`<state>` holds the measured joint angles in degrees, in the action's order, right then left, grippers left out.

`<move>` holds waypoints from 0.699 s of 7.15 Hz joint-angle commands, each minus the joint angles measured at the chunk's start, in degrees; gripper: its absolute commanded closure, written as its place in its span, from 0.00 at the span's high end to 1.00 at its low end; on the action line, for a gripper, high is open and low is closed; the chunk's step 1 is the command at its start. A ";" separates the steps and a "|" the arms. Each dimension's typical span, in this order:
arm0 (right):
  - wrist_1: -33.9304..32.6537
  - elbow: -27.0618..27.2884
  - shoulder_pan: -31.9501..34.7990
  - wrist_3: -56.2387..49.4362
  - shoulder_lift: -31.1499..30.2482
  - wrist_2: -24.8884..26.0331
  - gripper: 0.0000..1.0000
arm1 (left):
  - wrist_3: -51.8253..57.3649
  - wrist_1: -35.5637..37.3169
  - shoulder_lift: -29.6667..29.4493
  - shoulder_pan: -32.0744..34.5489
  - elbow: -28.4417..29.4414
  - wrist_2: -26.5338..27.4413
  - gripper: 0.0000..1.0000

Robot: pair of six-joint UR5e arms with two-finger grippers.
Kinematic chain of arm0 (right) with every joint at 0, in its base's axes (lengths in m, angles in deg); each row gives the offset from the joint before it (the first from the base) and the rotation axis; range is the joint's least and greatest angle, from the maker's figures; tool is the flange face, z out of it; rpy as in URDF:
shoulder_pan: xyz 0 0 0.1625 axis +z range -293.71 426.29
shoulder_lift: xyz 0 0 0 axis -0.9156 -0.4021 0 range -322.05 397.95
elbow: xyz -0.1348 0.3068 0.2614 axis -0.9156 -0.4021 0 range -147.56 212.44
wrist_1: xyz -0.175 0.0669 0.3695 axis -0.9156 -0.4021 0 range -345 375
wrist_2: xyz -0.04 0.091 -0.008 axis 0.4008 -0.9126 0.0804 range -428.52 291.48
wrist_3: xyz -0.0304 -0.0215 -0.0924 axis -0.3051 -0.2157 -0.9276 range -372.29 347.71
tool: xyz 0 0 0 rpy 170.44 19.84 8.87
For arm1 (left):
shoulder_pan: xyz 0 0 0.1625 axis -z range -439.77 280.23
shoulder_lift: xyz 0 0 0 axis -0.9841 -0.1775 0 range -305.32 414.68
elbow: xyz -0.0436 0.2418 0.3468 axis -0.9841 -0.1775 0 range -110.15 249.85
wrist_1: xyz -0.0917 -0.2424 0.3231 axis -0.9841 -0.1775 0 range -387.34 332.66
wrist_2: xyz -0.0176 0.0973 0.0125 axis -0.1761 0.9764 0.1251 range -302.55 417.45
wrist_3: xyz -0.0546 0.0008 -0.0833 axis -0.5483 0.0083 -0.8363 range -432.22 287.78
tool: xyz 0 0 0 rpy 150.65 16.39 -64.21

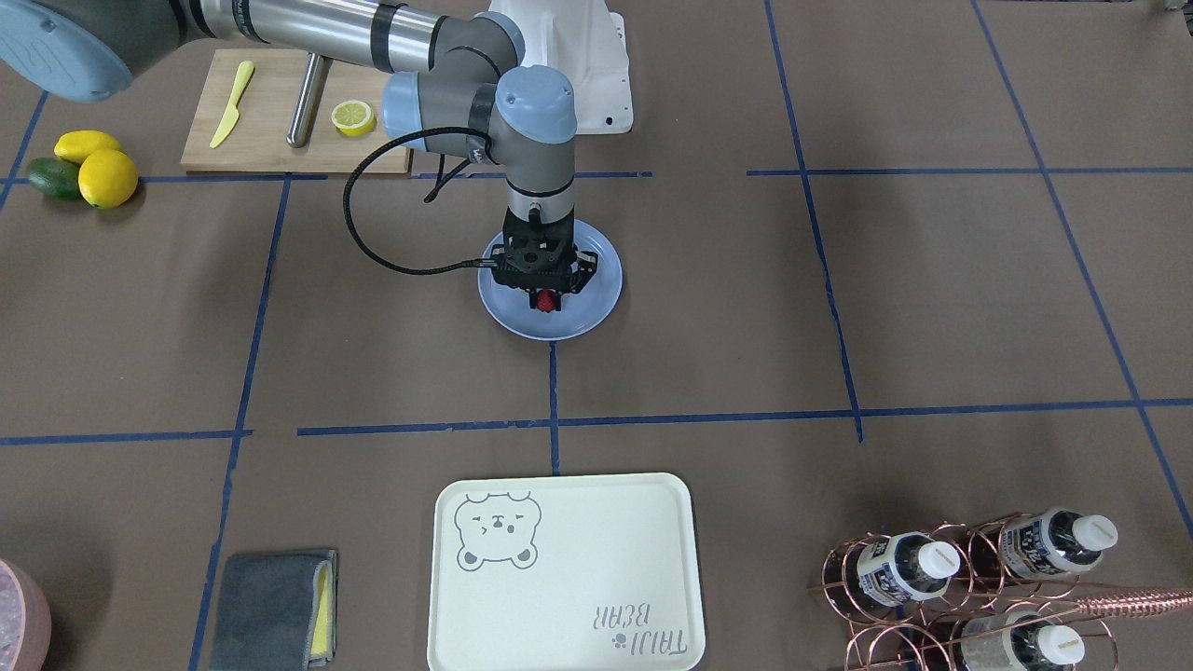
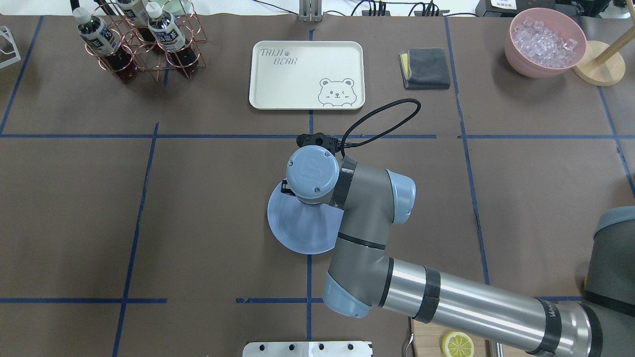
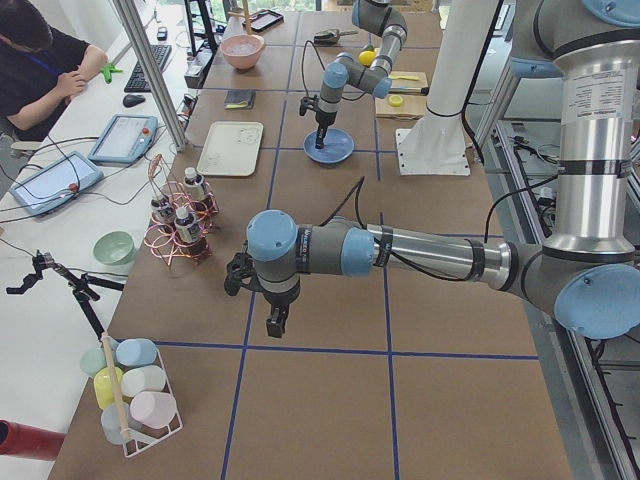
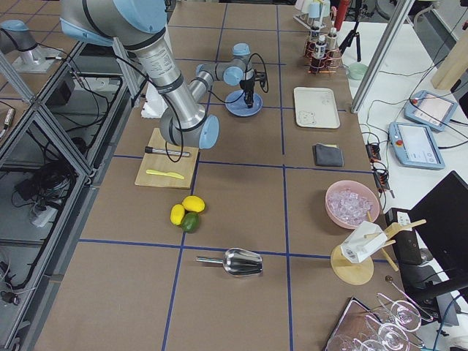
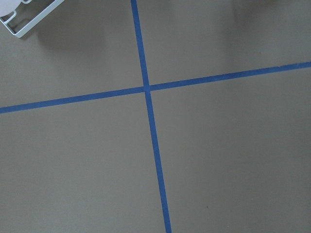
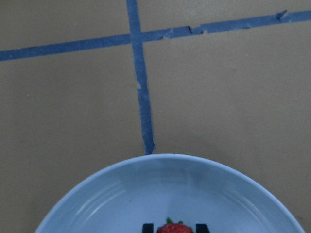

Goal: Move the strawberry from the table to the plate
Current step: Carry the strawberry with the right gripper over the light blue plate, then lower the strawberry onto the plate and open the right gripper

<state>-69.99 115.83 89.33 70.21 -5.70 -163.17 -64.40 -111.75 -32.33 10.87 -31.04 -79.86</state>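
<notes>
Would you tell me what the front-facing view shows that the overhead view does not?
Only front-facing: the strawberry in the right tool over the plate, plus the knife, whole lemons and avocado. Only overhead: the wooden stand; the wrist hides the strawberry there. Both: plate, tray, bottle rack, cloth, half lemon.

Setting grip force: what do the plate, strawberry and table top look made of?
The plate: glossy light-blue plastic or glazed ceramic, going by soft highlights and concentric rings; unclear which. The strawberry: red, green-capped; real or imitation, cannot tell. The table: matte brown paper, no glare, crossed by blue tape.
</notes>
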 commanded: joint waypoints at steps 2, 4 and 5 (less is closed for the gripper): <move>-2.63 0.45 -0.45 0.55 0.50 -0.10 0.00 | 0.00 -0.22 0.00 -0.03 0.51 -0.34 1.00; -5.79 3.69 -1.15 0.55 0.41 -0.19 0.00 | 0.00 -3.46 0.00 -0.03 2.61 -0.42 1.00; -5.89 3.88 -1.68 0.64 0.15 -0.02 0.00 | 0.00 -4.17 0.00 -0.03 3.06 -1.38 1.00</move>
<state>-75.08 118.86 88.22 70.79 -5.35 -163.30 -64.40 -114.62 -32.33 10.84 -28.79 -80.49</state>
